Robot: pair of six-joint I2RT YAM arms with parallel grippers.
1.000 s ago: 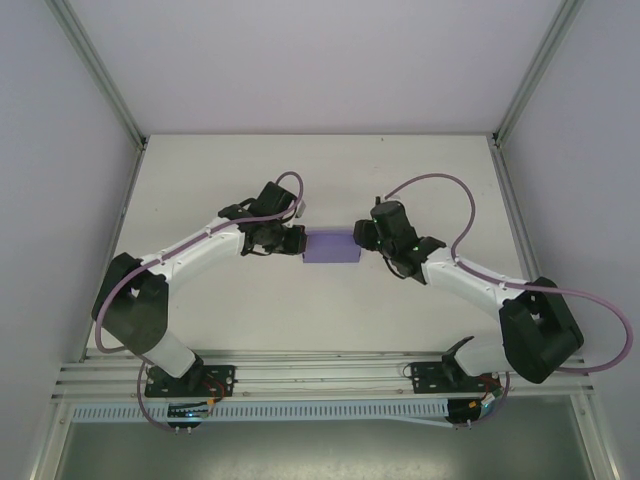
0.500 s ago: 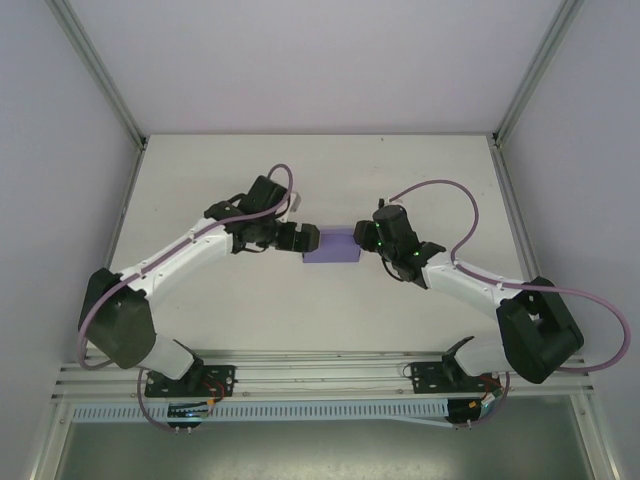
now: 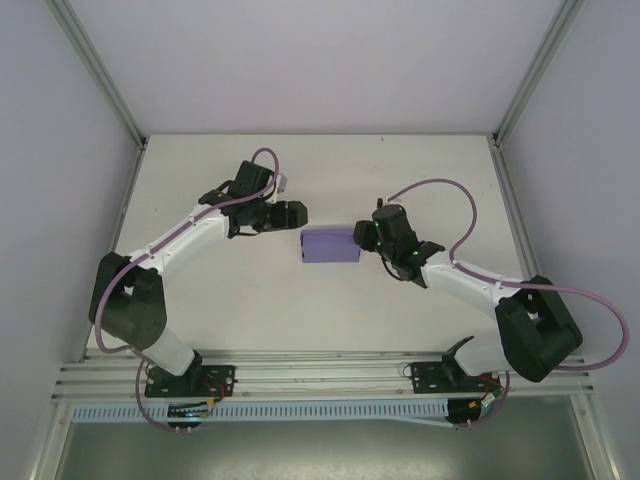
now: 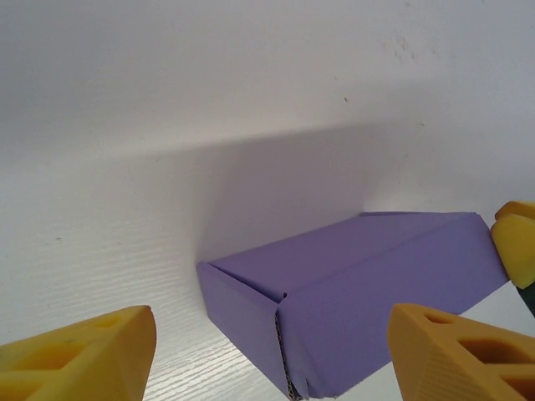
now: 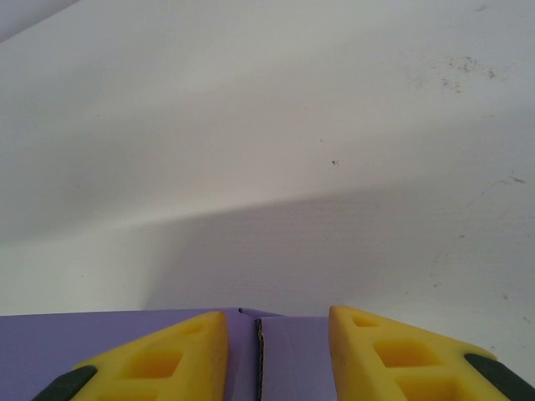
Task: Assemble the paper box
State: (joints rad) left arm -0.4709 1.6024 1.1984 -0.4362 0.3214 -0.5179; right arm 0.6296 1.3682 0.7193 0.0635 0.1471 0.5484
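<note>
You have the box [image 3: 332,245] lying flat and closed near the middle of the surface [image 3: 330,310]. Your left pincer [image 3: 291,213] hangs near the box's far left corner, apart from it, with its fingers [image 4: 79,355] spread wide and nothing between them. Your right pincer [image 3: 364,236] sits at the box's right end. Its fingers [image 5: 159,359] stand a narrow gap apart over the purple edge, and you cannot tell whether they clamp it.
</note>
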